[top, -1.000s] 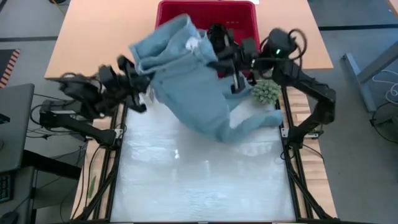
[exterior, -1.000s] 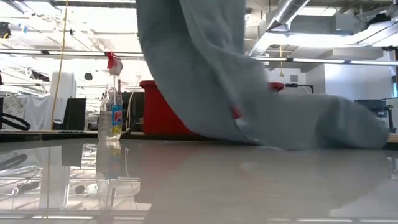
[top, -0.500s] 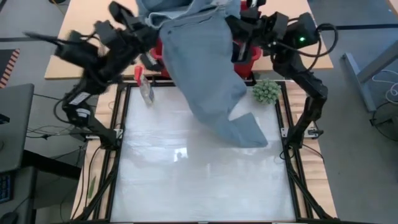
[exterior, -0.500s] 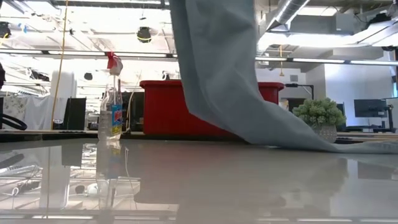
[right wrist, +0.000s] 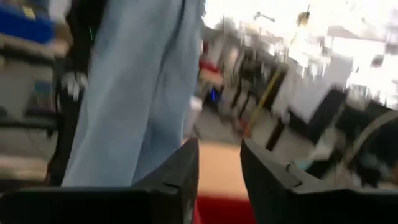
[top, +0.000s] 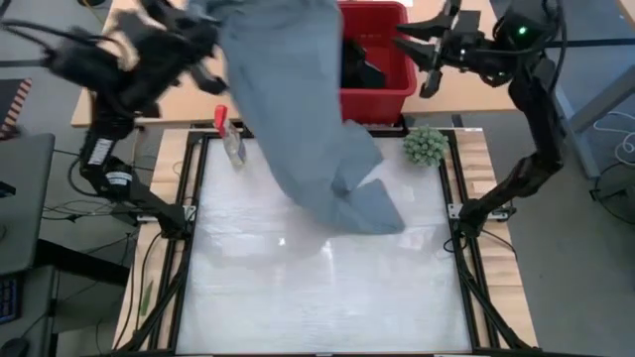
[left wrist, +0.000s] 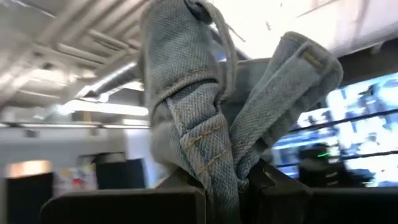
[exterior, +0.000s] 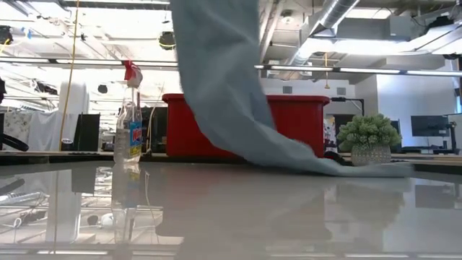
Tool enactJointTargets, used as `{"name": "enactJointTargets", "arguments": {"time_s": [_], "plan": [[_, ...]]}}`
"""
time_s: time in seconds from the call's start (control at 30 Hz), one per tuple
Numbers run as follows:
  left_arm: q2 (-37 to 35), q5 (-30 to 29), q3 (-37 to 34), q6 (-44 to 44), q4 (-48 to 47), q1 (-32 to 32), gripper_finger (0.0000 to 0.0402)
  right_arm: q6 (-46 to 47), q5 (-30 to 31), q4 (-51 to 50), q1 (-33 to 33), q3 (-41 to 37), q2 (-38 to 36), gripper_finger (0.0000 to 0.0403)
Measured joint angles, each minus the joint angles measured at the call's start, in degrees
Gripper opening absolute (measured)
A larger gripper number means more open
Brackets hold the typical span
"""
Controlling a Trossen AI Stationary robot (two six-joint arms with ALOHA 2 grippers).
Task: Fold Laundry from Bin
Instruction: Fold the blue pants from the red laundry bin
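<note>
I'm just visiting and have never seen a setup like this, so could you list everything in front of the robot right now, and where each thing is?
Denim garment: one, faded grey-blue, hanging from the left gripper, its lower end trailing on the table.
Bin: one, bright red, at the table's far edge; something dark lies inside.
Spray bottle: one, clear with a red top, beside the bin toward the left arm.
Green plant: one, small, in a pot, near the bin on the right arm's side.
Table: one, glossy white top.
Left gripper: shut on the denim garment, raised high.
Right gripper: open, empty, raised beside the bin, apart from the garment.
</note>
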Motion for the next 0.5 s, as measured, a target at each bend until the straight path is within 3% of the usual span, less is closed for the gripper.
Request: {"name": "enactJointTargets", "arguments": {"time_s": [0.1,0.2,0.3,0.4,0.5], "plan": [[-1.86,3.95,-0.11,-5.52,-2.38,-0.76,0.0018,2.83,-1.5,-5.48,-5.74,-0.25,-0.1,0.0162],[-2.43,9.65,-0.31,-12.51,-5.38,-1.3,0.0018,10.61,-10.66,-5.76,-12.3,-3.29,1.61,0.0168],[-1.83,15.86,-0.44,-20.43,-3.42,-2.53,0.0018,16.28,-18.03,-4.29,-14.32,-7.67,4.37,0.0162],[-0.37,21.43,-0.44,-28.57,3.33,-4.3,0.0018,19.25,-18.01,0.93,-11.45,-12.86,6.93,0.0126],[1.98,25.58,-0.35,-34.11,10.99,-6.45,0.0018,25.55,-17.61,14.82,-7.83,-18.58,8.85,0.0053]]}}
